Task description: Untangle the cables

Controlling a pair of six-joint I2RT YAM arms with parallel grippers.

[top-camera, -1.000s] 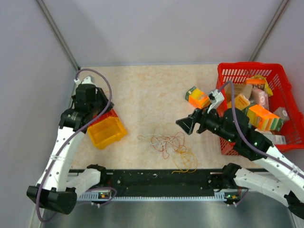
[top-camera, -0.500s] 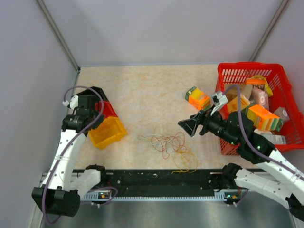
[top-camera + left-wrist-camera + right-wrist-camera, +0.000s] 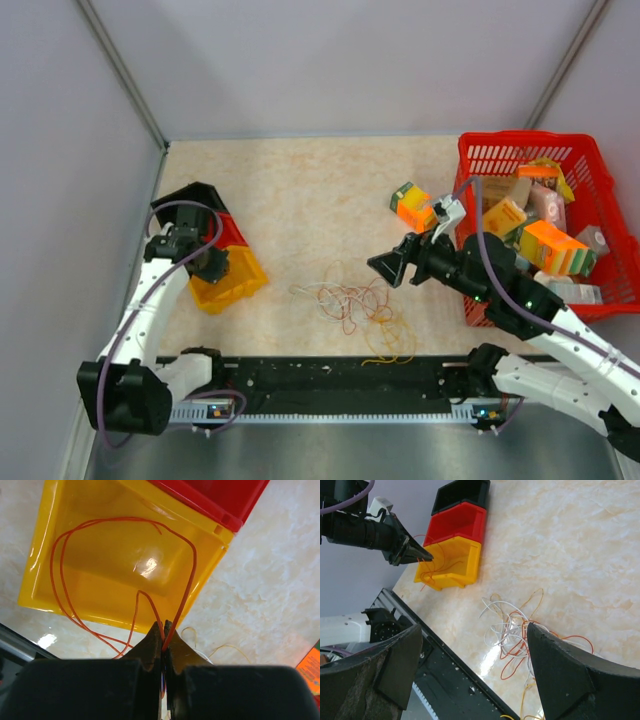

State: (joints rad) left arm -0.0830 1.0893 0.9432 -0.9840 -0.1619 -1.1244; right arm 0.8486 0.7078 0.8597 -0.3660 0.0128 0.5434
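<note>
The cables (image 3: 352,303) lie as a loose tangle of red, orange, white and yellow wires on the table's near middle; they also show in the right wrist view (image 3: 520,630). My left gripper (image 3: 216,266) is over the yellow bin (image 3: 247,276), shut on one thin orange cable (image 3: 192,570). That cable loops over the yellow bin (image 3: 85,590) and past its near rim. My right gripper (image 3: 386,267) is open and empty, a little above and right of the tangle. In its own view the right gripper (image 3: 474,630) frames the tangle, and the left gripper (image 3: 422,555) shows beside the yellow bin (image 3: 452,562).
A red bin (image 3: 233,233) and a black bin (image 3: 195,195) stand in a row behind the yellow one. A red basket (image 3: 530,140) full of packages stands at the right. An orange and green box (image 3: 415,207) lies beside it. The black rail (image 3: 340,378) runs along the near edge.
My left gripper has swung from over the black and red bins to over the yellow bin, nearer the front. My right gripper has hardly moved. The tangle has not moved.
</note>
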